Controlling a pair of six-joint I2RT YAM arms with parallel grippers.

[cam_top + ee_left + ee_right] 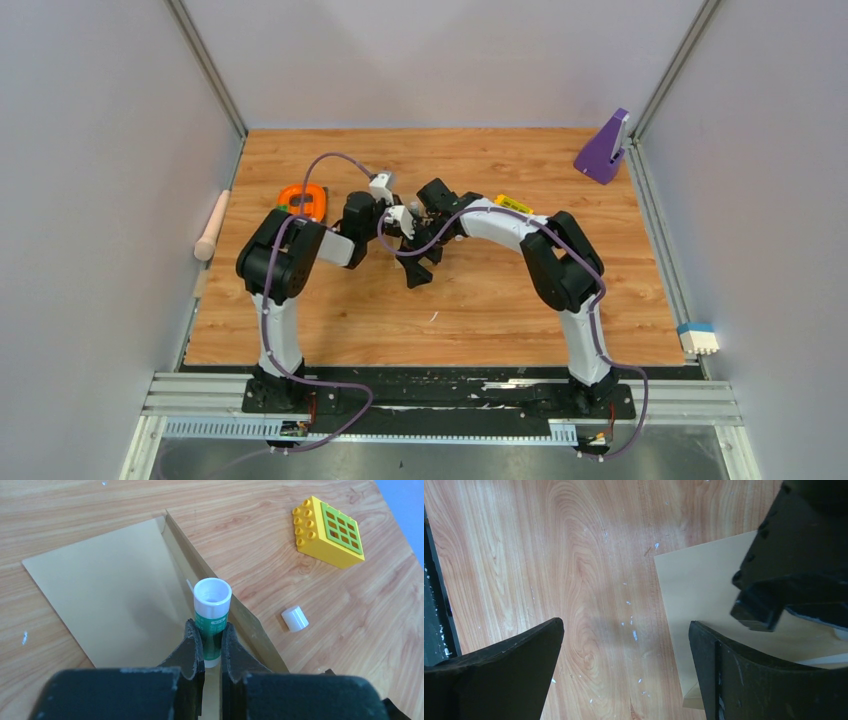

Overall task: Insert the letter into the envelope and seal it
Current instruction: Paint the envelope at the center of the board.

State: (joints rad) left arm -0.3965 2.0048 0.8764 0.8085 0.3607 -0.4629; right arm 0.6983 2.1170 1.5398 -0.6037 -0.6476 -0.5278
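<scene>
The tan envelope (115,595) lies flat at the middle of the table (360,630), with its flap (250,625) open along one edge. Both arms bend inward above it, wrists close together. The left gripper (211,630) pinches an uncapped glue stick (212,597) by its green body, over the flap's fold. The right gripper (625,625) is spread wide, one finger over the envelope's edge. A yellow brick (327,531) and a white cap (295,618) lie nearby.

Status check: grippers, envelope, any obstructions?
Left gripper shut on uncapped glue stick over envelope. Right gripper open beside envelope edge. Letter's edge in view. Cap, yellow brick lie off it.
</scene>
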